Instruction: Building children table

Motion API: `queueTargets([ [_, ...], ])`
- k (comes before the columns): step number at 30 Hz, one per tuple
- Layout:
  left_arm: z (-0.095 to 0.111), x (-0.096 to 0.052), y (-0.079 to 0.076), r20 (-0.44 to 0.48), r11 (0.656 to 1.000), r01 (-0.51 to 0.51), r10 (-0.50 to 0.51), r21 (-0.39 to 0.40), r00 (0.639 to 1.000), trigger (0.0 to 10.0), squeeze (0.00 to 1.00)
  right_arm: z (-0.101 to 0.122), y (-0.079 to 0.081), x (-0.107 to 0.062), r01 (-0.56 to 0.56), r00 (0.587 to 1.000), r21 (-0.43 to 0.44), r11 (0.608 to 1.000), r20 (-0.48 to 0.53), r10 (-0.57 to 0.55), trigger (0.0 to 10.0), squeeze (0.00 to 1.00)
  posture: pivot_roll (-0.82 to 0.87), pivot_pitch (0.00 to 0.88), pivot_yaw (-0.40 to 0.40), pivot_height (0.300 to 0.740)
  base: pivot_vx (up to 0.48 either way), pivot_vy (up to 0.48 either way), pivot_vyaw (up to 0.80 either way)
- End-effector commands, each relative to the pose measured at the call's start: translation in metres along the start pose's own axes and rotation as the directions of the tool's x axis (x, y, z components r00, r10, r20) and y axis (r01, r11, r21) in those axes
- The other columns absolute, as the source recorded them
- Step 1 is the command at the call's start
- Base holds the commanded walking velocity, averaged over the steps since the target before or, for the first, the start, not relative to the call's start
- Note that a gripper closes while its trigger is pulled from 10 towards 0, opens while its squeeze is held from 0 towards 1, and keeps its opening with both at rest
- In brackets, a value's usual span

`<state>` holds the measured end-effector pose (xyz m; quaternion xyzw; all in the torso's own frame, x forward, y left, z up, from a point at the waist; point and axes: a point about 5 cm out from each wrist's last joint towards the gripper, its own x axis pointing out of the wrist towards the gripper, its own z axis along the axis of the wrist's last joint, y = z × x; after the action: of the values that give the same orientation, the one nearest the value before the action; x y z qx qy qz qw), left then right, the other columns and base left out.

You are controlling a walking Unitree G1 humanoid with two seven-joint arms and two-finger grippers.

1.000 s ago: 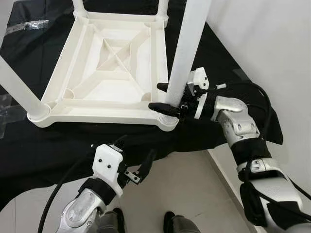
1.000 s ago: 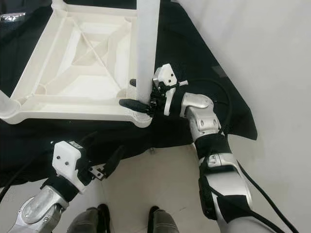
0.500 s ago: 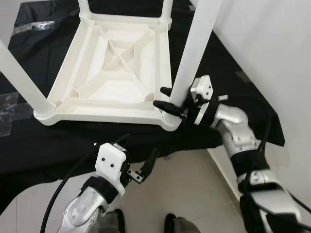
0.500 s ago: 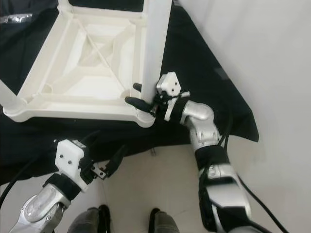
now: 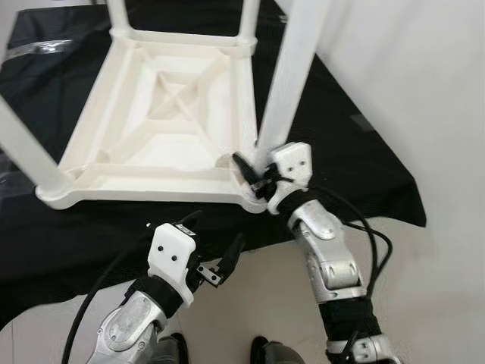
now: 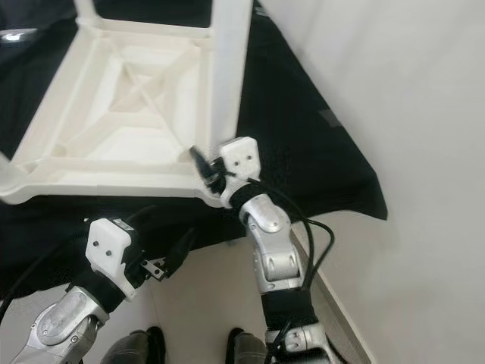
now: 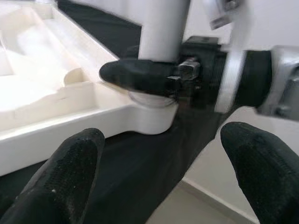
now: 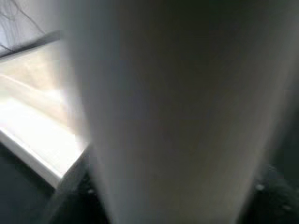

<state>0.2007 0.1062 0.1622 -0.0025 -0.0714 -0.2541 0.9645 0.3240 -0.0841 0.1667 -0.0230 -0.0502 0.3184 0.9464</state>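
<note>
My right claw (image 5: 254, 168) is clamped around the base of the white round plastic leg (image 5: 290, 76), right where it enters the corner socket of the upside-down white plastic children's table top (image 5: 167, 121). The table top lies ribbed underside up on a black cloth (image 5: 356, 167) spread over a work table, its near right corner close to the cloth's near edge. Other legs already stand in its other corners.

I judge this plastic to be light, stiff and smooth (so rather slippery under my black fingers). The leg is long, so a hold low by the socket looks best for pressing or twisting it home; gripping high would lever it sideways. The ribbed frame looks hollow and could flex if pushed off-centre.

My left claw (image 5: 220, 265) hovers wide and empty just off the cloth's near edge, below that same corner.

The only container-like thing is the table's underside, with shallow bays between the ribs; they hold nothing I can see.
</note>
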Motion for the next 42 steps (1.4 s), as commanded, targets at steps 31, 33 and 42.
queueTargets([
  [31, -0.002, -0.004, -0.002, -0.017, 1.000, -0.014, 0.014, -0.001, 1.000, 10.0, 0.00, 0.045, -0.024, 0.026, -0.660, 0.748, -0.035, 0.750, 0.057, 0.661, 0.0, 0.00, 0.09, 0.270, -0.108, 0.740, 0.000, 0.000, 0.00],
  [33, -0.002, -0.004, -0.001, -0.016, 1.000, -0.017, 0.017, 0.000, 1.000, 10.0, 0.00, 0.035, -0.029, 0.020, -0.538, 0.841, -0.076, 0.840, 0.024, 0.540, 0.0, 0.00, 0.08, 0.265, -0.112, 0.740, 0.000, 0.000, 0.00],
  [42, -0.004, -0.002, -0.001, -0.022, 1.000, 0.001, -0.002, -0.015, 1.000, 10.0, 0.00, -0.031, 0.008, -0.013, 0.194, 0.969, -0.004, 0.981, -0.155, -0.192, 0.0, 0.00, 0.05, 0.257, -0.072, 0.740, 0.000, 0.000, 0.00],
])
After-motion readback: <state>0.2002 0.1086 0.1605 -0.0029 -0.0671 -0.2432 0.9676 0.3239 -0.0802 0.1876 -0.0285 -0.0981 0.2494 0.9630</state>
